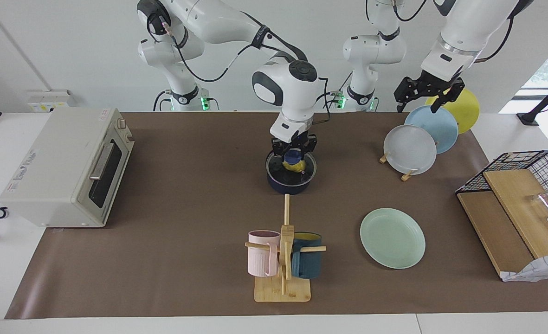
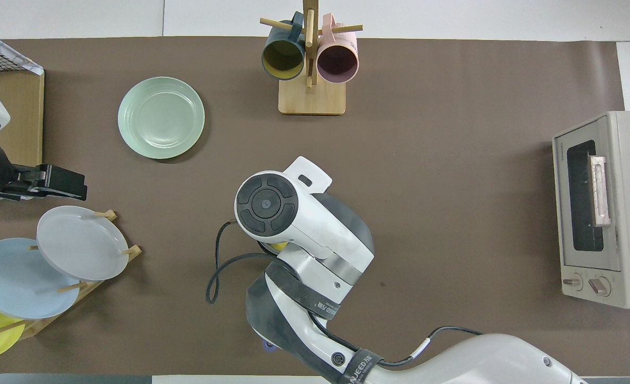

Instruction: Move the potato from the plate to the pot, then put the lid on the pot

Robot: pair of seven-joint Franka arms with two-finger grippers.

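Observation:
The dark navy pot stands mid-table, nearer to the robots than the mug rack. The glass lid with its blue knob lies on the pot. The yellow potato shows through the glass, inside the pot. My right gripper is down at the knob. In the overhead view the right arm hides the pot and lid, and only a sliver of the potato shows. The mint-green plate lies empty toward the left arm's end. My left gripper waits open, raised over the plate rack.
A toaster oven stands at the right arm's end. A wooden mug rack with a pink and a dark teal mug stands farthest from the robots. The plate rack and a wire basket with wooden boards are at the left arm's end.

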